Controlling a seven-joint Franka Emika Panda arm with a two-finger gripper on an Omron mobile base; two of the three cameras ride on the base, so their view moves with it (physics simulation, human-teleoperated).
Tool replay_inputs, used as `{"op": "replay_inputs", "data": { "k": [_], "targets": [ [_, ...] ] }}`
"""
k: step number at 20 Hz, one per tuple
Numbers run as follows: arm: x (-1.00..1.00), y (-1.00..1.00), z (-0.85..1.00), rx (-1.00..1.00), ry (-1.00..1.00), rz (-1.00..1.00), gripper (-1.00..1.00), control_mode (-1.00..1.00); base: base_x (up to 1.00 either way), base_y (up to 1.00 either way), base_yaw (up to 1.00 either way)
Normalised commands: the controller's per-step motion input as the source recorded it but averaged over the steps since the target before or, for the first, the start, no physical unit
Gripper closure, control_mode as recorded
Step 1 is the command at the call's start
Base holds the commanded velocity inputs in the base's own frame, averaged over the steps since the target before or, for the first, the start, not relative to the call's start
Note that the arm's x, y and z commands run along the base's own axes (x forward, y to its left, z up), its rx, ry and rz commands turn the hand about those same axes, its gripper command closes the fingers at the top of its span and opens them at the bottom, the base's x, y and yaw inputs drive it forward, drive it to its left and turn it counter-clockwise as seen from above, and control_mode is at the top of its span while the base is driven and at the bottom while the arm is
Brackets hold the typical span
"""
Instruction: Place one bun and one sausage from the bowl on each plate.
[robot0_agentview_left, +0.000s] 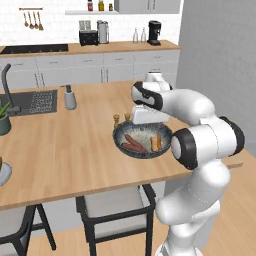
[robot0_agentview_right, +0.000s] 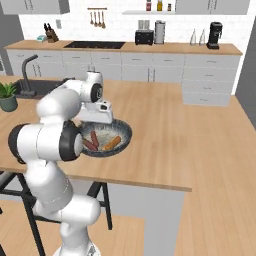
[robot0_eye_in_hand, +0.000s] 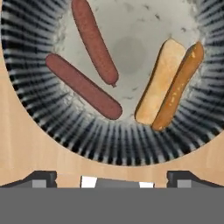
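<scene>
End effector (robot0_eye_in_hand: 112, 177) hovers spread over the bowl (robot0_eye_in_hand: 39, 113) on the table (robot0_eye_in_hand: 17, 153).
Left to right inside: two sausages (robot0_eye_in_hand: 83, 86), firm, smooth, likely slippery, best pinched mid-length; then two buns (robot0_eye_in_hand: 160, 81), probably light, soft, best gripped gently across the middle.

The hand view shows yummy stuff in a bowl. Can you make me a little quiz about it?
1. How many sausages lie in the dark speckled bowl?
2. True or false: the two buns lie side by side, touching.
3. The gripper jaws stand: A) shut on a bun, B) open and holding nothing, C) shut on a sausage.

Key: 1) two; 2) true; 3) B
</scene>
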Motion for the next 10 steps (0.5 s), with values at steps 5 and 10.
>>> {"op": "replay_inputs", "data": {
  "k": [5, 10],
  "targets": [
    [0.96, 0.22, -0.51, 0.04, 0.06, 0.17, -1.00, -1.00, 0.00, 0.00, 0.00],
    [0.65, 0.07, -0.61, 0.06, 0.02, 0.05, -1.00, -1.00, 0.00, 0.00, 0.00]
  ]
}}
